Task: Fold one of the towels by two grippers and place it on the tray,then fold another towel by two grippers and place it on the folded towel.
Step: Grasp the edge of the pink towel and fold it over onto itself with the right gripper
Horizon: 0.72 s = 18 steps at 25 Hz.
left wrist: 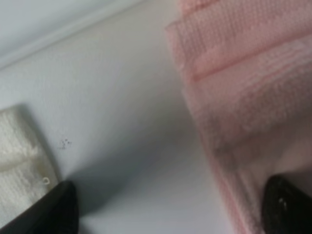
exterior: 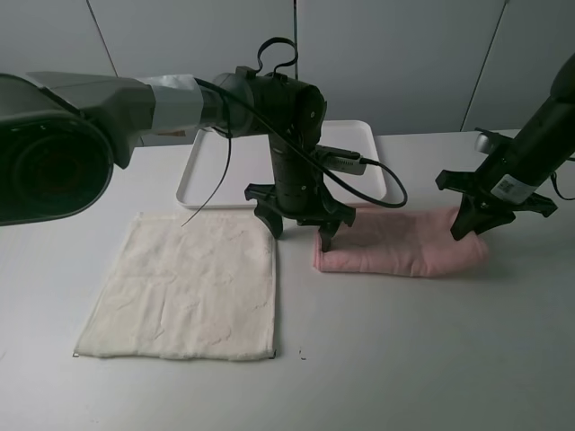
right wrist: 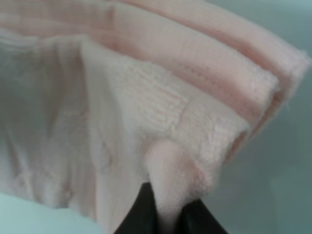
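Pinching the right end of the folded pale pink terry-cloth towel (exterior: 395, 241), the right claw (exterior: 472, 226) is clenched; the left claw (exterior: 301, 232) straddles its left end, released, while the right one is probably folding the right end over toward the left, the flat white plastic tray (exterior: 193, 184) just behind

On tabletop (exterior: 422, 350), spread towel (exterior: 184, 287) lies front-left; folded towel (exterior: 400, 242) to its right; tray (exterior: 199, 180) behind both, rear centre.
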Tool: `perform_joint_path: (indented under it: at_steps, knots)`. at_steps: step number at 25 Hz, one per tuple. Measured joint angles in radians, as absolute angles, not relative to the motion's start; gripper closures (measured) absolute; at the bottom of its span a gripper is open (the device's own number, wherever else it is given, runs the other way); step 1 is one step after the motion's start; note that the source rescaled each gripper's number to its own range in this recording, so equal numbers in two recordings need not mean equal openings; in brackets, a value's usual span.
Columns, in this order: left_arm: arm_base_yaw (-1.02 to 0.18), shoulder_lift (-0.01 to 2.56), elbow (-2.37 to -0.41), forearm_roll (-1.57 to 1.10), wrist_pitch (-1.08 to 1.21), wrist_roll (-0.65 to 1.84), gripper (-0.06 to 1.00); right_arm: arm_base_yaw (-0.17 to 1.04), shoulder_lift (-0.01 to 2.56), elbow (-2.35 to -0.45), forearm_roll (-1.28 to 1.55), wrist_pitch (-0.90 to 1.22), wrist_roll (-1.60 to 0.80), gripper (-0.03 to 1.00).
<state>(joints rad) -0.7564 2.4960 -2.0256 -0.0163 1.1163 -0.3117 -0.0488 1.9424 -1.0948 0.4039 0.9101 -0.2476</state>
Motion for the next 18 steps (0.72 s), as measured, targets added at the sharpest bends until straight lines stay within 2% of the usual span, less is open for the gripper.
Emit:
perform_joint_path:
  at_steps: [14,18]
  knots:
    - [-0.756,2.496,-2.026,-0.016,1.116,-0.312,-0.03,-0.049,1.900,-1.093,0.789,1.011,-0.416,0.94]
    - [-0.756,2.496,-2.026,-0.016,1.117,-0.312,-0.03,-0.024,1.901,-1.093,0.819,1.011,-0.436,0.94]
